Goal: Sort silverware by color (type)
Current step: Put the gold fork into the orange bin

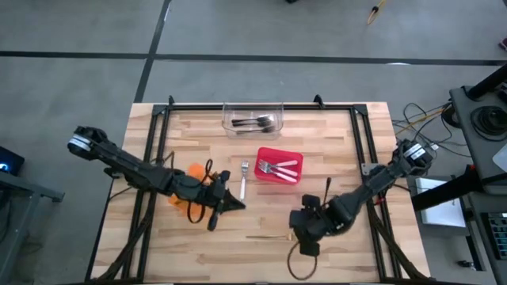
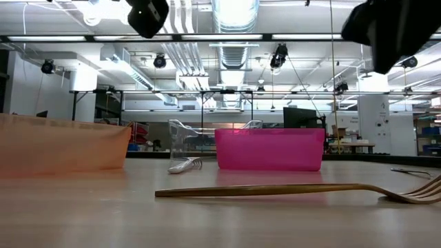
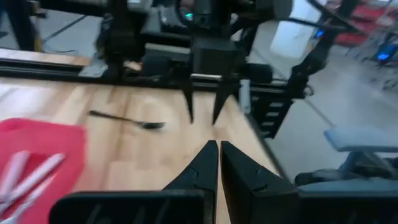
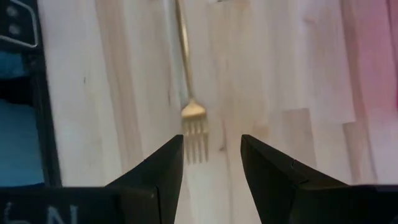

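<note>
A gold fork (image 1: 268, 236) lies flat on the wood near the table's front edge. Its tines (image 4: 196, 147) show between the fingers of my open right gripper (image 4: 211, 140), which hangs above it, pointing steeply down, without touching. My left gripper (image 1: 236, 205) is shut and holds nothing, pointing almost level toward the table's right, just left of centre. A silver fork (image 1: 244, 180) lies on the table beside the red bin (image 1: 295, 155). A black fork (image 3: 127, 119) lies farther right. The red bin holds light-coloured forks, and the clear bin (image 1: 230, 111) holds dark ones.
An orange bin (image 1: 192, 170) sits under my left arm, left of centre. The clear bin stands at the far edge, the red bin in the middle. Black frame rails (image 1: 364, 142) run along the table's left, right and far sides. Bare wood lies between the two grippers.
</note>
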Controlling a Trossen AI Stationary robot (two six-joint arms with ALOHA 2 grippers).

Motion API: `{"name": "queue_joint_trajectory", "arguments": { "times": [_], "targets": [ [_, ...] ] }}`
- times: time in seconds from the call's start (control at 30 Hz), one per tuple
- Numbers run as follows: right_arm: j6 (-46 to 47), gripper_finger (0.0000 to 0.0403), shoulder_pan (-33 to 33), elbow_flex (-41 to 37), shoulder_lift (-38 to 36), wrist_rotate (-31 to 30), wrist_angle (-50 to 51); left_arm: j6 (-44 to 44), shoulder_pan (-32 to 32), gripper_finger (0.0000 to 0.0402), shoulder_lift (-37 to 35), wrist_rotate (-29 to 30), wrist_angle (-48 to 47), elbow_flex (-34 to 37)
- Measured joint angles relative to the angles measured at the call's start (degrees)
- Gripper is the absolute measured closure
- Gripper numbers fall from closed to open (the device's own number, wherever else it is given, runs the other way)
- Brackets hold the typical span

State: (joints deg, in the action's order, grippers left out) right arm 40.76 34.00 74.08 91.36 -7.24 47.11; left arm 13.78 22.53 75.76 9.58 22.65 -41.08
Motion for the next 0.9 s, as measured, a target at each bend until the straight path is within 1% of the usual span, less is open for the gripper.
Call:
{"name": "queue_joint_trajectory", "arguments": {
  "times": [0.13,0.23,0.37,0.5,0.63,0.77,0.9],
  "targets": [
    [2.7,0.0252,3.6,0.0,0.2,-1.5,0.1,1.4,2.0,0.0402,6.0,0.0,7.2,-0.4],
    [5.1,0.0252,6.0,0.0,0.3,-3.3,0.1,2.3,2.8,0.0401,10.8,0.0,7.9,-2.5],
    [7.9,0.0252,8.5,0.0,0.3,-4.8,0.0,2.2,3.4,0.0401,16.9,0.0,4.4,-6.9],
    [10.0,0.0252,10.1,0.0,0.3,-5.0,-0.1,1.9,3.4,0.0401,22.1,0.2,-0.3,-10.9],
    [10.7,0.0252,11.1,0.0,0.4,-6.6,-0.2,1.8,3.4,0.0401,26.8,0.5,-1.2,-13.8],
    [10.2,0.0252,11.3,0.0,0.4,-7.9,-0.3,1.5,3.4,0.0401,30.1,0.6,-1.4,-15.1],
    [8.9,0.0252,11.3,0.0,0.4,-8.9,-0.3,1.0,3.4,0.0402,32.5,4.7,-1.1,-15.6]
  ]
}}
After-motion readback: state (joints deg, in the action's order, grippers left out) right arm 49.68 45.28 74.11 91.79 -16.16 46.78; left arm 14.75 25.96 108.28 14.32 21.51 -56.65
